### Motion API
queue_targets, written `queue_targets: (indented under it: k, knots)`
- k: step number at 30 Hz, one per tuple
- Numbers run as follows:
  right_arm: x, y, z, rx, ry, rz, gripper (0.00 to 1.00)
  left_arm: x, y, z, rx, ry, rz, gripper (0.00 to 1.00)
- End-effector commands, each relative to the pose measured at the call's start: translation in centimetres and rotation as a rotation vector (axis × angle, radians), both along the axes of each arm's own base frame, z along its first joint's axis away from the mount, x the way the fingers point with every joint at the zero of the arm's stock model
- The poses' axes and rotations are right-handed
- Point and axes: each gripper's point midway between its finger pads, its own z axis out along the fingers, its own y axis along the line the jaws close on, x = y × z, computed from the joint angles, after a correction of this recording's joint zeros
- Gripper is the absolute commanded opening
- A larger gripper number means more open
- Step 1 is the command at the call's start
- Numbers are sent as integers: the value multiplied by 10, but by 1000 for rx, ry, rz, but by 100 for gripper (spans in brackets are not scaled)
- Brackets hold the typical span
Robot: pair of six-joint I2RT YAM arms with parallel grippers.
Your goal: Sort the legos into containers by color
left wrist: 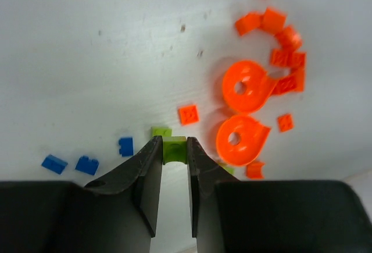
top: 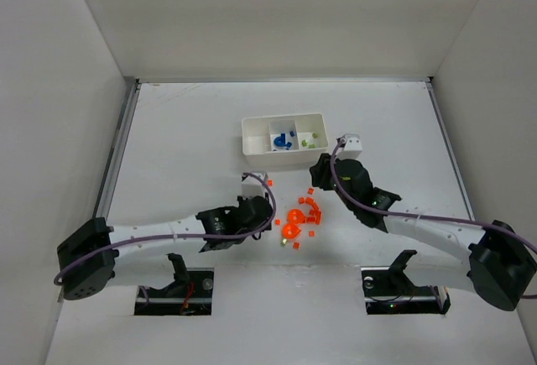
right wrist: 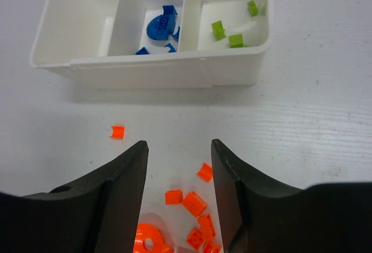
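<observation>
In the left wrist view my left gripper (left wrist: 173, 141) is shut on a yellow-green brick (left wrist: 174, 150) just above the table; a second green brick (left wrist: 161, 131) lies just beyond it. Two large rounded orange pieces (left wrist: 247, 85) and small orange bricks (left wrist: 285, 55) lie to its right, and blue bricks (left wrist: 87, 164) to its left. My right gripper (right wrist: 179, 145) stands open with nothing between its fingers, above orange bricks (right wrist: 195, 202), facing the white tray (right wrist: 145, 62). The tray's middle compartment holds blue pieces (right wrist: 160, 26) and its right one holds green bricks (right wrist: 219, 29).
The tray (top: 252, 143) stands mid-table beyond the orange pile (top: 306, 210). A lone orange brick (right wrist: 117, 131) lies in front of the tray's near wall. White walls enclose the table on three sides. Both arms reach in toward the pile from either side.
</observation>
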Motion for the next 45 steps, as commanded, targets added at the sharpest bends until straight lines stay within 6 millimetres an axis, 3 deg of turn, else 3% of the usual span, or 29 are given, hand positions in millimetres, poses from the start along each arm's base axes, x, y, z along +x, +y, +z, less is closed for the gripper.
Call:
queue_targets:
  k: [1, 6, 9, 13, 17, 22, 27, 32, 37, 41, 45]
  knots:
    - [0, -7, 11, 87, -32, -57, 53, 35, -14, 58, -120, -99, 61, 12]
    - [-3, -32, -4, 107, -13, -141, 49, 105, -44, 116, -253, -233, 108, 12]
    - [-6, -45, -9, 133, -15, -190, 38, 148, -71, 137, -302, -296, 100, 12]
    - [-9, -44, -12, 152, -11, -183, 33, 198, -105, 141, -291, -320, 81, 13]
    - [-8, -43, -14, 143, -10, -181, 35, 239, -133, 127, -236, -329, 73, 15]
    - [-10, -39, -8, 161, -27, -160, 40, 265, -141, 121, -227, -323, 97, 33]
    - [-13, -18, -9, 163, -22, -77, 46, 257, -127, 139, -233, -350, 101, 42]
    - [-29, 31, -11, 131, -20, 116, 42, 221, -81, 132, -208, -338, 151, 37]
    - [-65, 98, -24, 69, 20, 369, 40, 173, -19, 108, -161, -311, 235, 36]
    - [-95, 140, -32, 48, 53, 530, 39, 135, 29, 79, -105, -249, 303, 35]
    - [-111, 160, -49, -1, 105, 587, 40, 104, 67, 47, -88, -168, 374, 35]
